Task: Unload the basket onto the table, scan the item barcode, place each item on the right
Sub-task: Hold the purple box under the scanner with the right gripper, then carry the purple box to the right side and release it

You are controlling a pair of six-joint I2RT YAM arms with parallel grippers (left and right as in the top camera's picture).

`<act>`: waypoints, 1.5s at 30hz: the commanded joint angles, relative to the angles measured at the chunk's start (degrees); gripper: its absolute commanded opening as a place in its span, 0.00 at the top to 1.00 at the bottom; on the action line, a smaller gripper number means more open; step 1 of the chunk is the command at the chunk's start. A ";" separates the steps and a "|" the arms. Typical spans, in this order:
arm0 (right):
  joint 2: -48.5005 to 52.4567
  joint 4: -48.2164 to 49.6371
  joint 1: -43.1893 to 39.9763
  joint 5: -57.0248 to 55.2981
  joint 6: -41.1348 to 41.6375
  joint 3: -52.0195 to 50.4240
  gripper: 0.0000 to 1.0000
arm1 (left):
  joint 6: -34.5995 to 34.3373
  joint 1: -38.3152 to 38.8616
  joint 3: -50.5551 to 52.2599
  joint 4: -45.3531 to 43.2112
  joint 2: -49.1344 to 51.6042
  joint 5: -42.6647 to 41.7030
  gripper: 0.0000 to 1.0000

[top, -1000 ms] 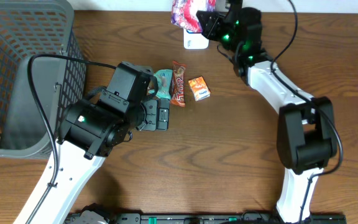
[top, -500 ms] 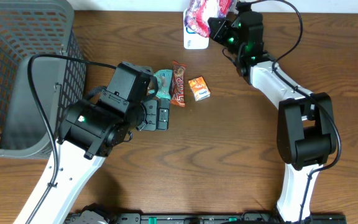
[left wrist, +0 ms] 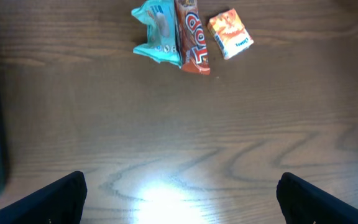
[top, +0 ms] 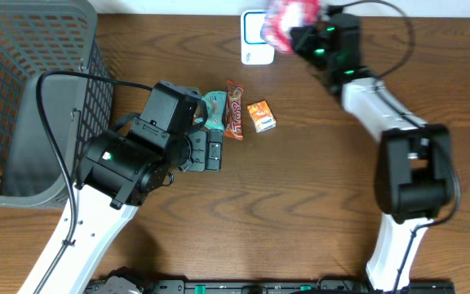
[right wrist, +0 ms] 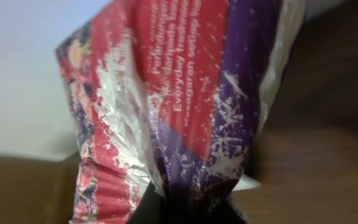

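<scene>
Overhead, a grey mesh basket [top: 23, 98] fills the table's [top: 300, 212] far left. Near the middle lie a teal packet [top: 213, 109], a brown-red candy bar [top: 234, 109] touching it, and a small orange box [top: 260, 116] just beside the bar. None of these lies between the right arm and the white device [top: 254, 42] at the far edge.

The red-and-purple packet [top: 290, 13] is pinched at its lower edge in the right gripper [top: 302, 33]. It is held upright above the table, overlapping the white device's right side. The right wrist view shows its crinkled printed face filling the frame; no barcode can be made out.

The right arm stretches forward towards the far edge. The left gripper [left wrist: 179, 193] hovers over bare wood short of the three snacks, its jaws wide apart and holding nothing.
</scene>
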State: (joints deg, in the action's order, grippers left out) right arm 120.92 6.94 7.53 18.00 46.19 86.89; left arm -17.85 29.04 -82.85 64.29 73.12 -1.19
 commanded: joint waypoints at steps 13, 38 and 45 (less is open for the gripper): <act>-6.19 -23.93 -31.85 -8.20 8.28 0.31 0.99 | -0.07 0.20 -0.13 0.15 -0.13 0.33 0.02; -6.12 -16.11 -29.86 24.59 -13.88 0.46 0.17 | -0.07 0.20 -0.13 0.15 -0.13 0.33 0.02; -7.15 -19.28 -22.99 40.65 -19.23 0.44 0.23 | -0.07 0.20 -0.13 0.15 -0.13 0.33 0.02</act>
State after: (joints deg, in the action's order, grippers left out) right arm 115.66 -10.17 -19.66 46.96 33.01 87.15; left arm -17.85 29.04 -82.85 64.27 73.12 -1.17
